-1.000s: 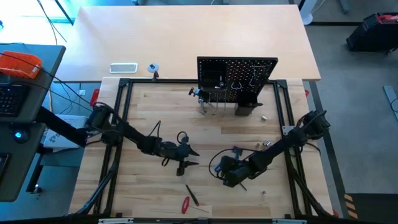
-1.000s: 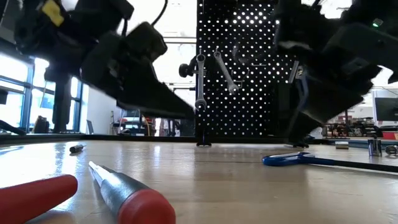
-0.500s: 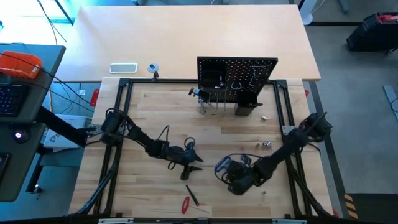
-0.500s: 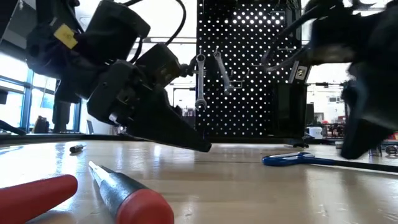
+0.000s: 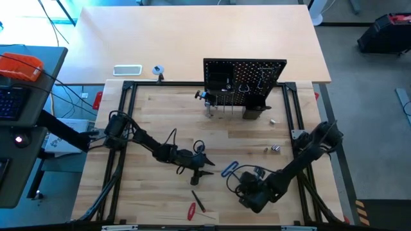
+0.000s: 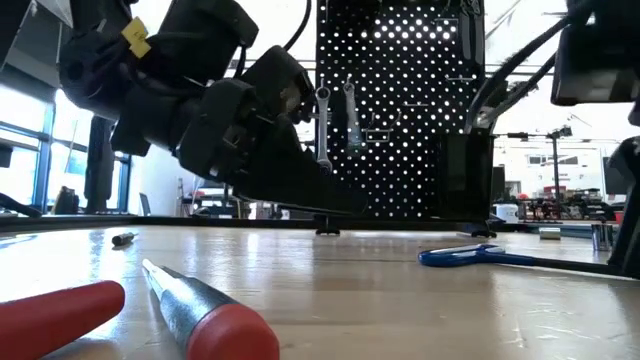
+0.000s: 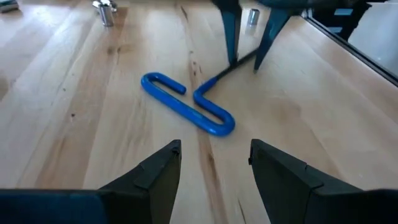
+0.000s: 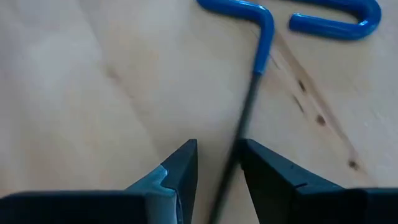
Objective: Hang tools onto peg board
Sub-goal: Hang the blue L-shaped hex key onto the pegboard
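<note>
Right wrist view: my right gripper point(image 8: 217, 168) fingers apart, straddling hex key point(image 8: 264, 37) shaft | left gripper point(image 7: 214, 165) apart, key just ahead

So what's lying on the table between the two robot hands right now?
The blue-handled hex key lies flat on the wooden table between the left hand and the right hand. The high view shows it; both wrist views confirm.

- The right claw point(image 5: 246, 194) has moved nearer the front edge and now straddles the blue-handled hex key point(image 5: 229, 170).
- The hex key still lies flat on the tabletop point(image 5: 173, 115).
- The left claw point(image 5: 207, 168) has moved right, close to the hex key.
</note>
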Tool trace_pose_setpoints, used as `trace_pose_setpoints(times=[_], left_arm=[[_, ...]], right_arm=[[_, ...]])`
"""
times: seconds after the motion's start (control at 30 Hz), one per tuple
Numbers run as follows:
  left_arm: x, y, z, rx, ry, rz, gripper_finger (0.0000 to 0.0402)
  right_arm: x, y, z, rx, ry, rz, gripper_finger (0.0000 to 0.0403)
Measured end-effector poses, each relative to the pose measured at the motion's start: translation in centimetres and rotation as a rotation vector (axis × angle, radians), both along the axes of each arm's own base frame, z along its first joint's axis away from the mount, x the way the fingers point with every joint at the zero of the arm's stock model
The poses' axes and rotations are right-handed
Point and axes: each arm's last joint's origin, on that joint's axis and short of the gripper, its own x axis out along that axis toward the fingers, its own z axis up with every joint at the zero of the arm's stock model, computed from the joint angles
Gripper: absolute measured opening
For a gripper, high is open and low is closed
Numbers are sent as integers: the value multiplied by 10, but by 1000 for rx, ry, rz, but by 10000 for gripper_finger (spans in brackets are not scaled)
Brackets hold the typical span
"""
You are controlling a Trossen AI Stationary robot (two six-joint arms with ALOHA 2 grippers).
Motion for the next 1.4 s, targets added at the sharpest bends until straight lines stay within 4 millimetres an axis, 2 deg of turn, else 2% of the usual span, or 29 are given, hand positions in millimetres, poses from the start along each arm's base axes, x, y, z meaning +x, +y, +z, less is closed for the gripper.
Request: trace_pose_setpoints(times=[0.17, 0.23, 0.37, 0.4, 0.63, 1.27, 1.4], left_arm=[[1, -1, 0, -2, -1, -4, 186], [0, -1, 0, -5, 7, -7, 186], [0, -1, -1, -6, 13, -6, 186], [0, 0, -1, -6, 12, -3, 186], [1, 2, 1, -5, -3, 3, 186], [1, 1, 1, -40, 3, 0, 186], [1, -2, 3, -47, -15, -101, 186]], right_arm=[[0, -1, -15, -77, 19, -8, 110], [1, -1, -16, -91, 7, -10, 88], [3, 0, -17, -112, -15, 19, 18], [3, 0, -17, -116, -17, 27, 12], [6, 2, -14, -151, -45, 29, 5], [31, 12, 30, -307, -44, 92, 2], [35, 10, 33, -313, -44, 100, 1]])
